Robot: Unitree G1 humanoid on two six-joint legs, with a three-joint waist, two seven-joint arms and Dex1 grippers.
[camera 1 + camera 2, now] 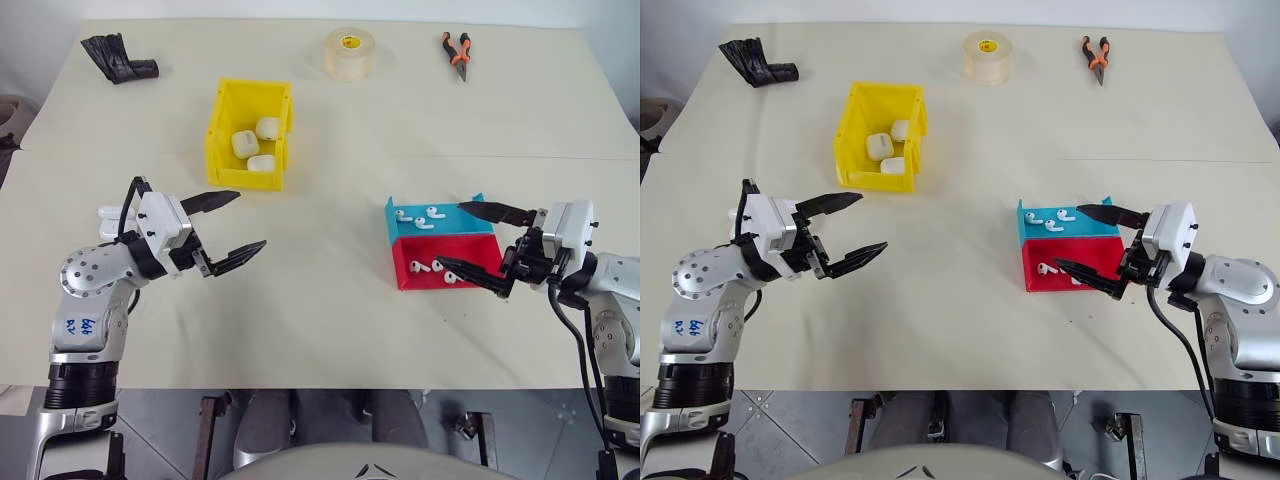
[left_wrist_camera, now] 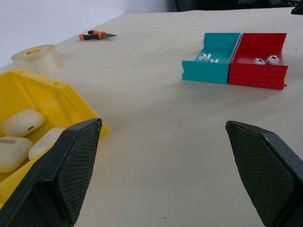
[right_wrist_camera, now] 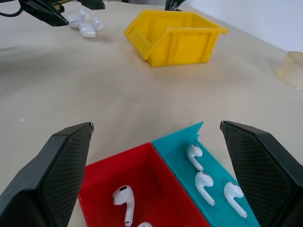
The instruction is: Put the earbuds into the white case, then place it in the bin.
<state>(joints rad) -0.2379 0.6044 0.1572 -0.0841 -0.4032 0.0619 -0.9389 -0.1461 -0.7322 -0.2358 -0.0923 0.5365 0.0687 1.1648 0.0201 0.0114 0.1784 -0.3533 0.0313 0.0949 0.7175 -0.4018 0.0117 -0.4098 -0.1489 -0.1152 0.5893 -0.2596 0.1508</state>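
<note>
The yellow bin (image 1: 218,130) stands at the table's back left with three white cases (image 1: 245,143) inside it. More white cases (image 3: 85,26) lie on the table behind my left wrist. Earbuds (image 1: 420,217) lie in a shallow blue tray (image 1: 465,222), and others (image 1: 432,268) in the red tray (image 1: 478,255) joined to it. My left gripper (image 1: 250,220) hovers open and level, in front of the bin, with nothing between its fingers. My right gripper (image 1: 453,234) is open too, its fingers spread over the two trays from the right, holding nothing.
A roll of clear tape (image 1: 350,52) and orange-handled pliers (image 1: 457,52) lie along the far edge. A black crumpled object (image 1: 120,58) sits at the back left corner. Bare table stretches between the bin and the trays.
</note>
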